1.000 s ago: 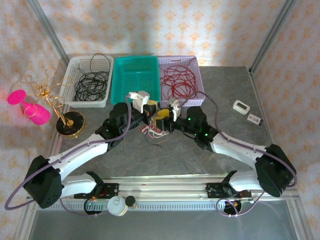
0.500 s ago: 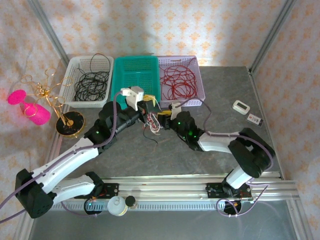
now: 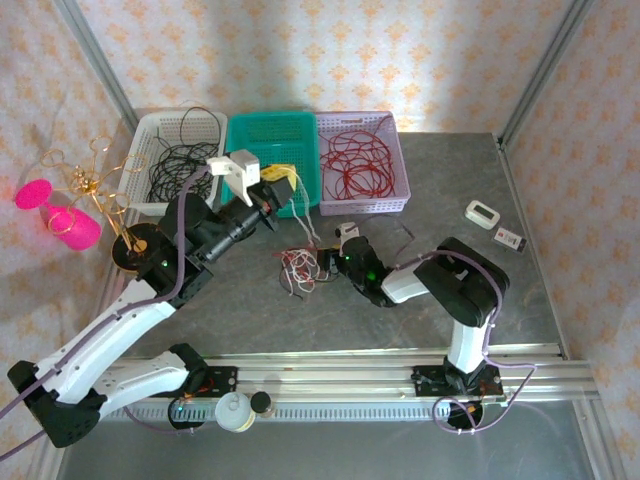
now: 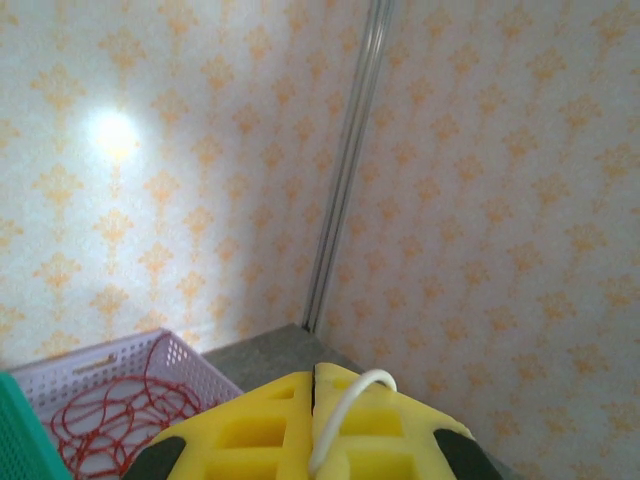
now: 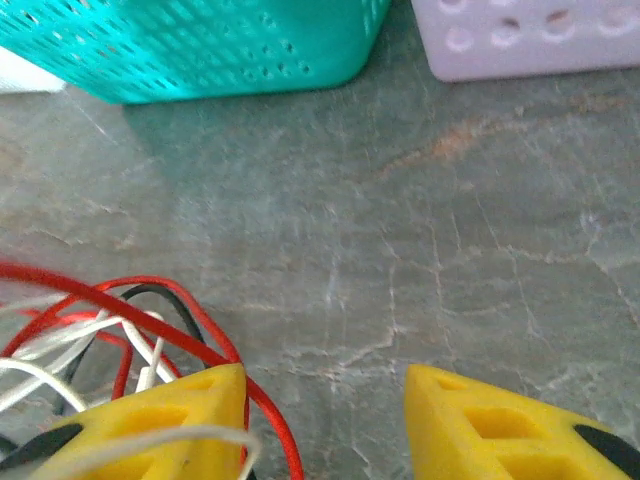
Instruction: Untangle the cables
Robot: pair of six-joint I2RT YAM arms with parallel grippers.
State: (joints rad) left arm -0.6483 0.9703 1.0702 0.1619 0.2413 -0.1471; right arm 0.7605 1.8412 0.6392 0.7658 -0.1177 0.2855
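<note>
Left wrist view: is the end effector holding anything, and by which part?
Yes. The left end effector is shut on a thin white cable, a curved stretch of the strand pinched between its closed yellow jaws; where along its length cannot be told.

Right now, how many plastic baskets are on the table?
3: white plastic basket left, teal plastic basket middle, lilac plastic basket right, side by side in the far row.
</note>
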